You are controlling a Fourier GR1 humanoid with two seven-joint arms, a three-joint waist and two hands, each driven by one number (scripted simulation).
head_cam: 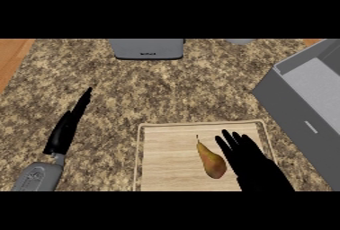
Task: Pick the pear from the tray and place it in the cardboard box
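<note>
A brown-yellow pear (pixel 210 161) lies on the wooden tray (pixel 166 152) at the lower middle of the head view, stem pointing away from me. My right hand (pixel 256 166) hovers just right of the pear, fingers straight and open, pointing up the view; I cannot tell whether it touches the fruit. My left hand (pixel 66 128) shows at the left over the granite counter, fingers straight, well away from the tray. The grey box (pixel 305 103) stands at the right edge, open on top.
A grey appliance (pixel 147 48) sits at the counter's far edge, middle. A wooden strip (pixel 12 56) runs along the upper left corner. Speckled granite counter (pixel 166 90) spreads between tray, box and appliance.
</note>
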